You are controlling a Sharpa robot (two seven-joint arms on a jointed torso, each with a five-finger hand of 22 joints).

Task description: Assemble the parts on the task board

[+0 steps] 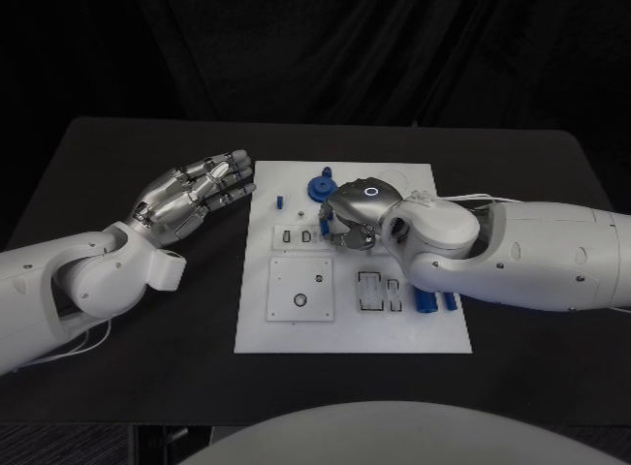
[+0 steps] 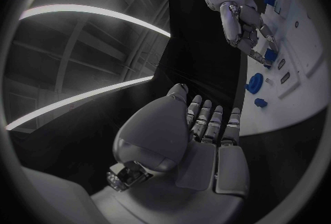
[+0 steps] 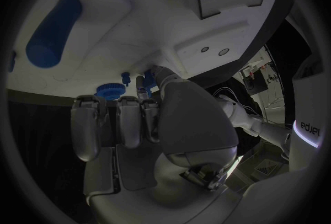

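Blue part (image 2: 270, 55) pinched by right robot hand (image 1: 350, 218) at mid-frame on task board (image 1: 441, 329): lower it squarely, slowly. Left robot hand (image 1: 189, 199) open, upper left.

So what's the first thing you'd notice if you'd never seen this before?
The shiny right hand, curled down over the middle of the white board. Next, the left hand, spread open over the black table just beside the board, holding nothing. Then the little blue parts: a round one at the board's far end, and a long one near the right arm.
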